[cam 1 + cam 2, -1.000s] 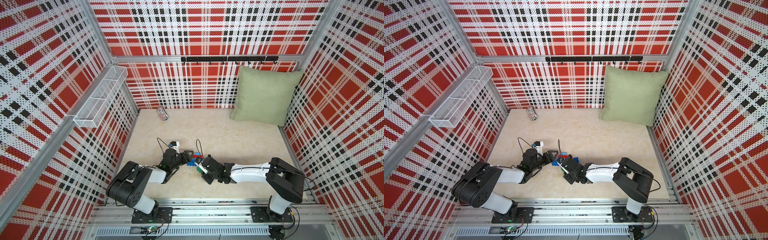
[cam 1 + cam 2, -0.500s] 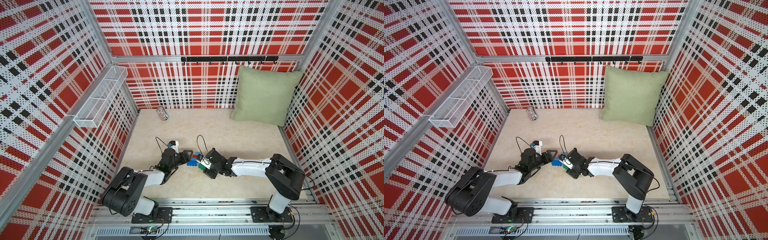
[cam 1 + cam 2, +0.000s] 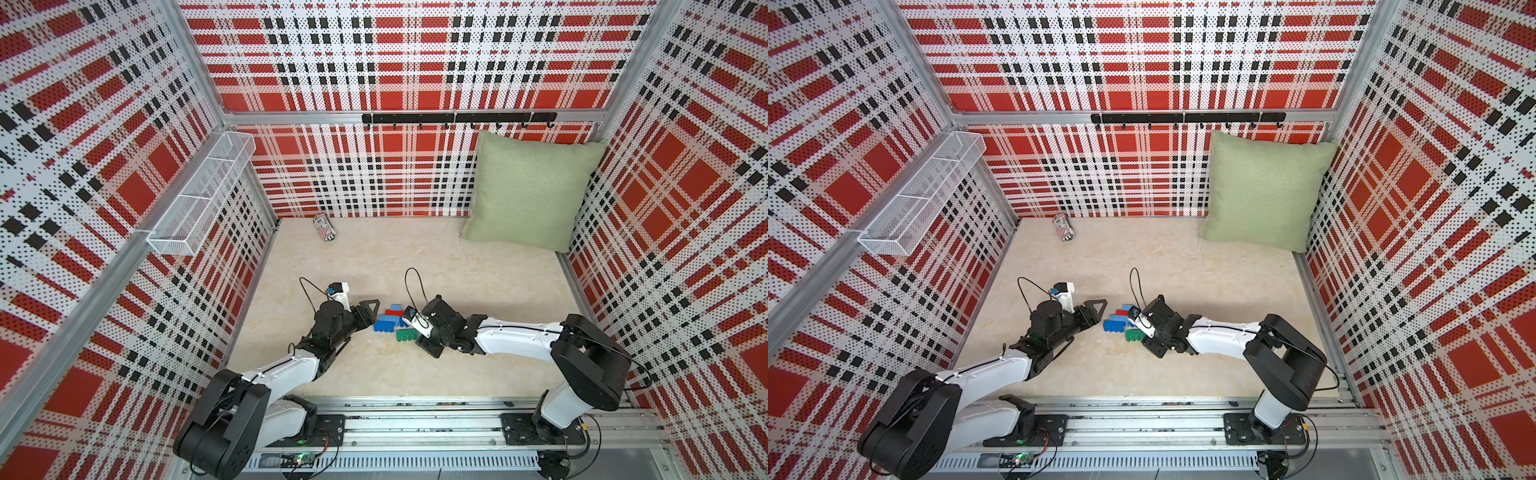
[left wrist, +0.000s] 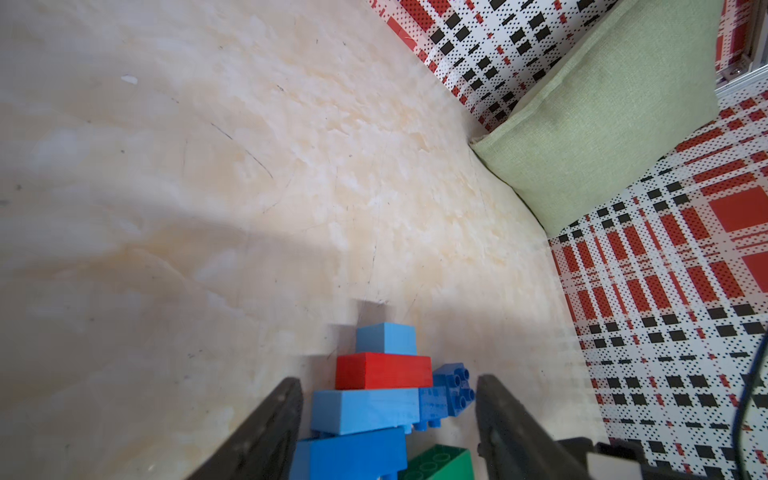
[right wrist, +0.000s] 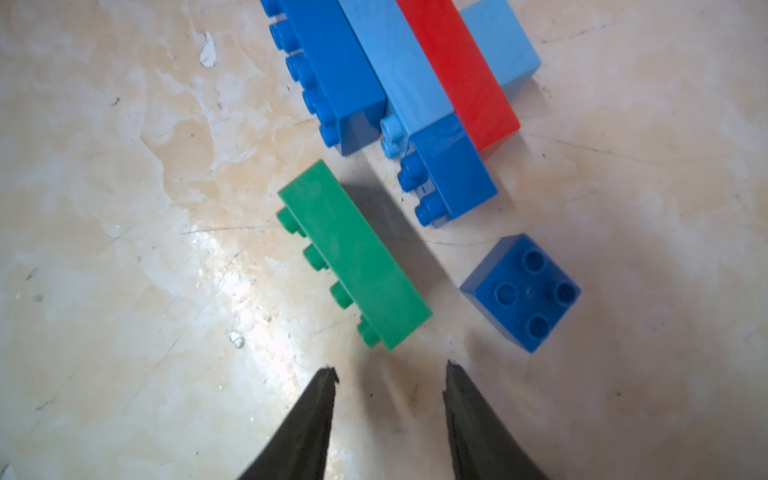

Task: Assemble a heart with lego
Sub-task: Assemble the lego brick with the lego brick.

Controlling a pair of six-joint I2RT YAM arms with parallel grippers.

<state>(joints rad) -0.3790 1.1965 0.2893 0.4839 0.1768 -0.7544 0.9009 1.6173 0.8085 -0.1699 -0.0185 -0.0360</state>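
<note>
The right gripper (image 5: 390, 374) is hovering with its jaws parted and empty, having let go of the green brick (image 5: 353, 253). That brick is now lying free, just apart from the near right side of the part-built heart (image 5: 407, 70) and beside a loose blue square brick (image 5: 521, 291). The left gripper (image 4: 386, 380) is still holding its jaws wide open at the heart's left end, mid-table (image 3: 415, 257).

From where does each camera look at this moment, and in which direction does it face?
Both top views: high over the front rail, looking down on the beige marbled tabletop, green square cushion and cluster of studded plastic bricks; the left arm and right arm show.
Left wrist: low, facing across the table towards the cushion; open left end effector shows, bricks ahead.
Right wrist: looking down at the long green brick and small blue square brick; open right end effector shows, empty.
Shared: every view shows the brick cluster.
</note>
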